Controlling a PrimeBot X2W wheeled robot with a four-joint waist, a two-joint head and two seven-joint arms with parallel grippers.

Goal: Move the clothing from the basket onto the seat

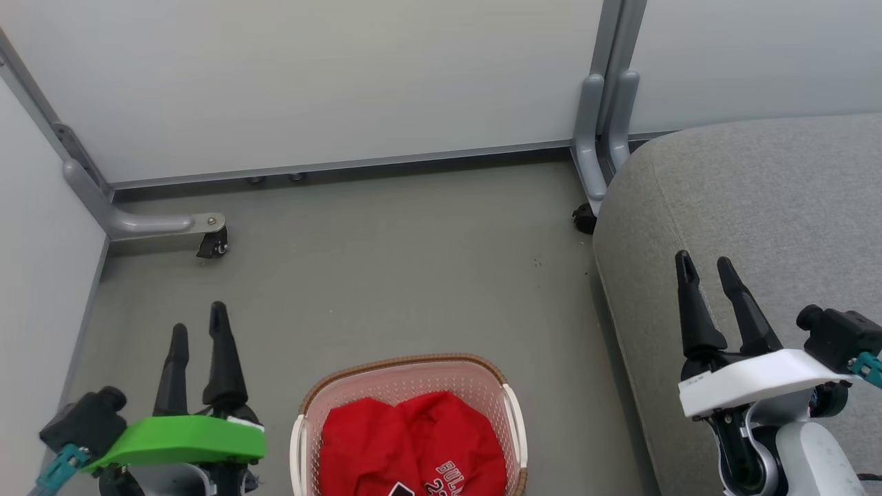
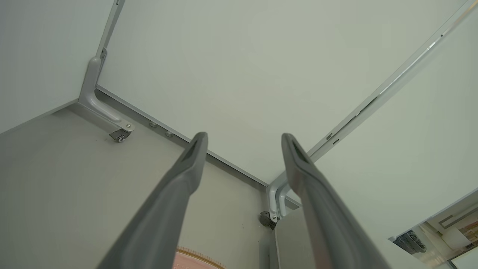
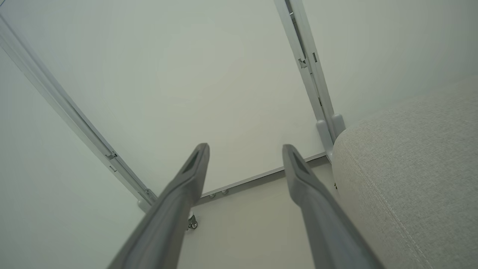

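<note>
Seeing left gripper spread wide, empty, above floor left of basket. Same on right gripper: spread, empty, over near edge of seat. Finding red clothing bunched inside basket, on floor left of seat, apart from it.

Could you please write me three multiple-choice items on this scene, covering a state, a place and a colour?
1. The left tool and right tool are: A both shut, B both open, C one shut.
2. The clothing lies: A in the basket, B over the left tool, C in the right tool.
3. The basket's rim is: A blue, B black, C brown.
Answers: 1 B, jaws apart, nothing between; 2 A, red fabric sits inside its walls; 3 C, a brown woven band tops it.
</note>
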